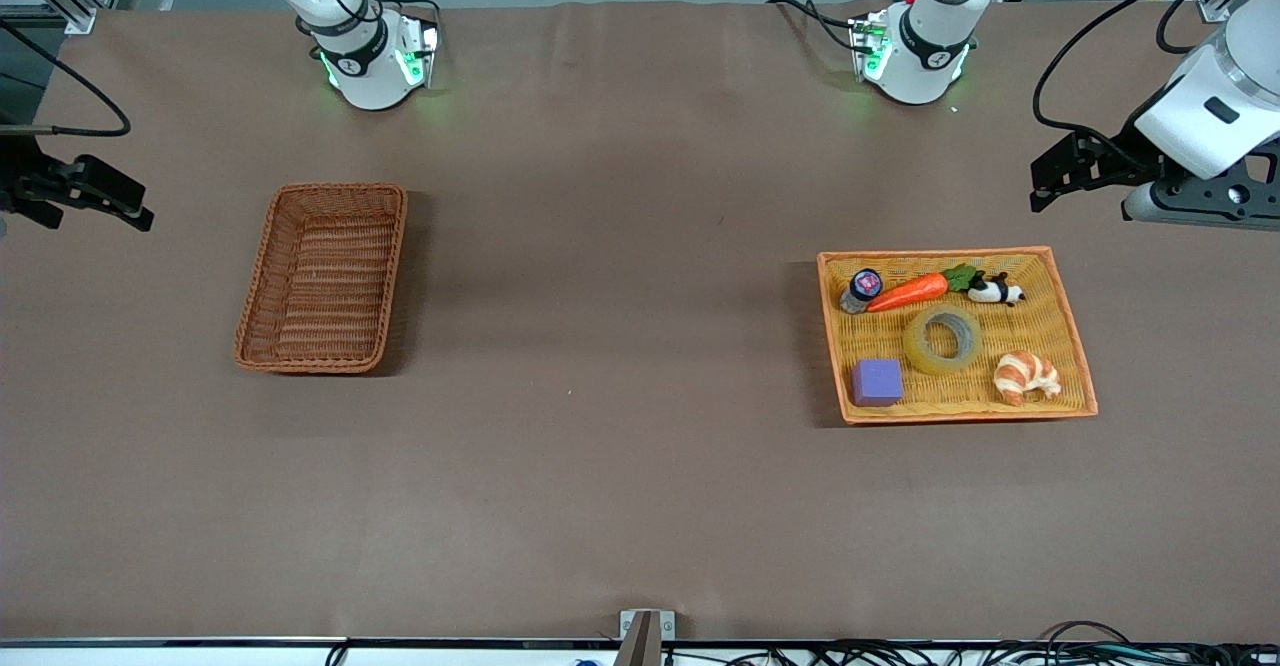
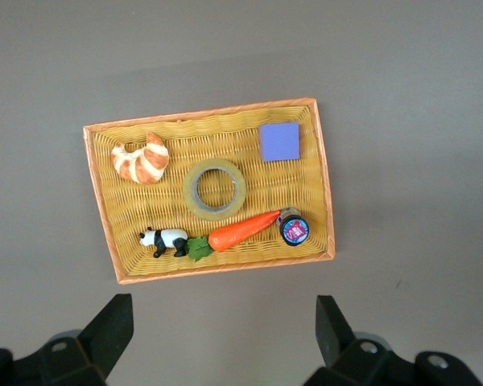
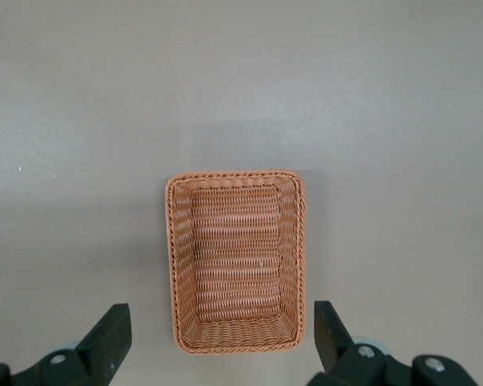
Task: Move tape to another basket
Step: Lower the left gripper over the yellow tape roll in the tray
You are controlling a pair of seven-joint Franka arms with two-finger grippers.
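Note:
The tape (image 1: 943, 339), a yellowish translucent ring, lies flat in the middle of the orange-rimmed tray (image 1: 1070, 331) toward the left arm's end of the table. It also shows in the left wrist view (image 2: 214, 189). The dark wicker basket (image 1: 325, 276) stands empty toward the right arm's end, and shows in the right wrist view (image 3: 235, 261). My left gripper (image 1: 1038, 192) (image 2: 223, 338) is open and empty, up over bare table beside the tray's carrot edge. My right gripper (image 1: 135, 208) (image 3: 223, 338) is open and empty, up over bare table beside the basket.
In the tray (image 2: 105, 201) round the tape lie a croissant (image 1: 1026, 377), a purple block (image 1: 877, 382), a carrot (image 1: 912, 290), a panda toy (image 1: 994, 291) and a small dark-capped bottle (image 1: 862, 289). Cables run along the table's edge nearest the front camera.

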